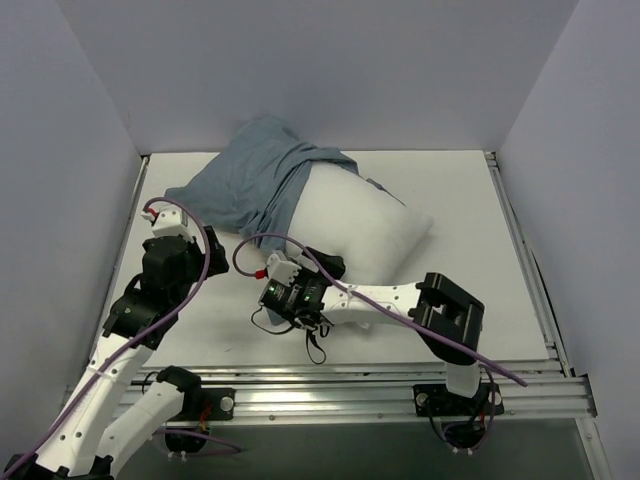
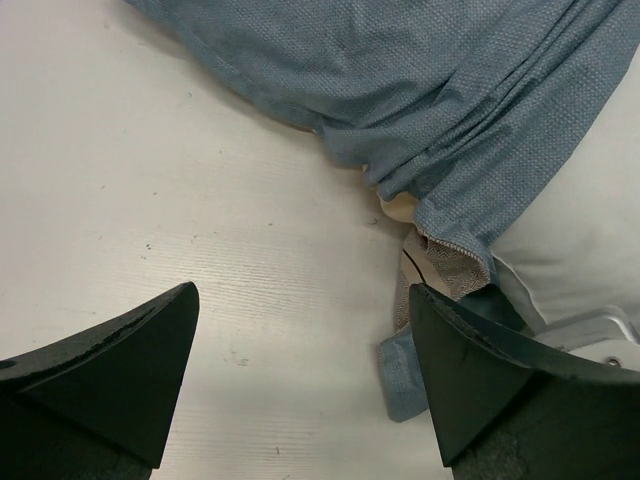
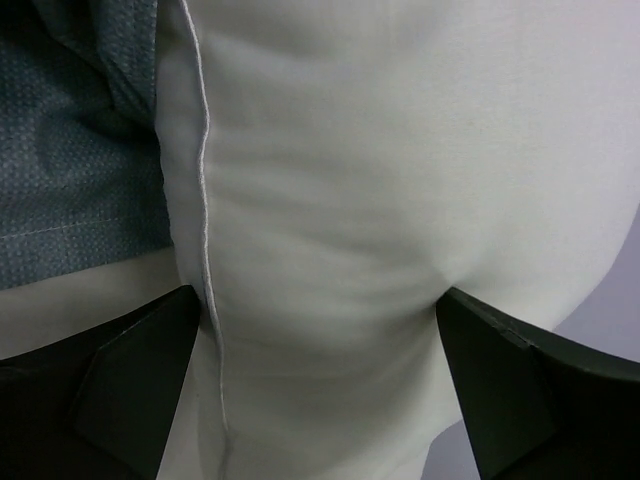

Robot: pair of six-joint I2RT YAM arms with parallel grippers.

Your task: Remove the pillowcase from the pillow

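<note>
Covering only the pillow's (image 1: 365, 225) far left end, the pillowcase (image 1: 250, 180) is hanging mostly off, with right fingers (image 3: 120, 380) straddling the pillow's near edge, spread, and left fingers (image 2: 110, 370) hovering spread and empty beside it.

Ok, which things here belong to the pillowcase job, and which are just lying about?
Job:
- pillowcase, bunched over the pillow's far-left end
- pillow, mostly bare
- left tool, open
- right tool, open at the pillow

Not the job:
- table
- purple cable
</note>
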